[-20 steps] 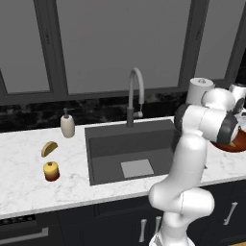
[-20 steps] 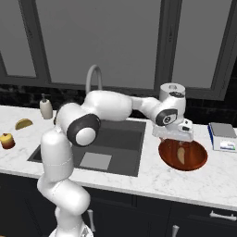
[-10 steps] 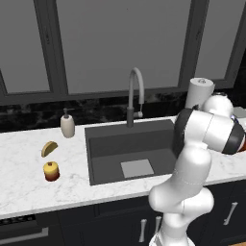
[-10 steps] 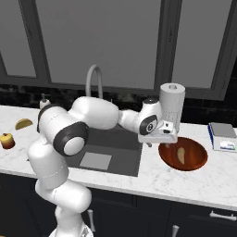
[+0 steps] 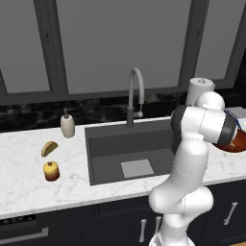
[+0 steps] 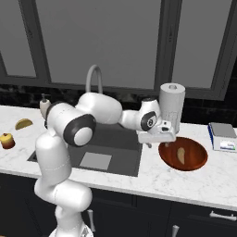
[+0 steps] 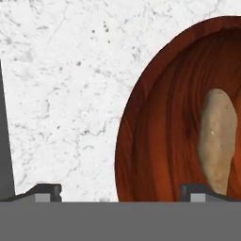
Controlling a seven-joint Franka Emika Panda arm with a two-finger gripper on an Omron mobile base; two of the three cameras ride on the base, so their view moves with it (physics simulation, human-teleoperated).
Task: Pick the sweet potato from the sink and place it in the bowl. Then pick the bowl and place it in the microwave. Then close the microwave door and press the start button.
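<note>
With the small tan tapered sweet potato point(image 7: 217, 141) already lying in it, the wide glossy reddish-brown wooden bowl point(image 6: 198, 155), set on the white marble counter point(image 6: 152, 175) right of the dark sink point(image 6: 121, 152), is judged rigid, light and slick, best pinched at its near rim by the empty two-finger gripper point(image 6: 151, 144), whose fingertips point(image 7: 45, 192) are seen spread wide.

One sweet potato point(image 6: 181, 155), one bowl point(image 6: 199, 161), one sink point(image 6: 122, 152), one paper-towel roll point(image 6: 172, 105), one soap dispenser point(image 5: 67, 125).

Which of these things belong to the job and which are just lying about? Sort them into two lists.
Job: sweet potato, lying in the bowl; sink; pincer, empty, beside the bowl.

Lying about: yellow-brown crescent food; red-yellow round fruit; soap dispenser; paper towel roll; faucet.
</note>
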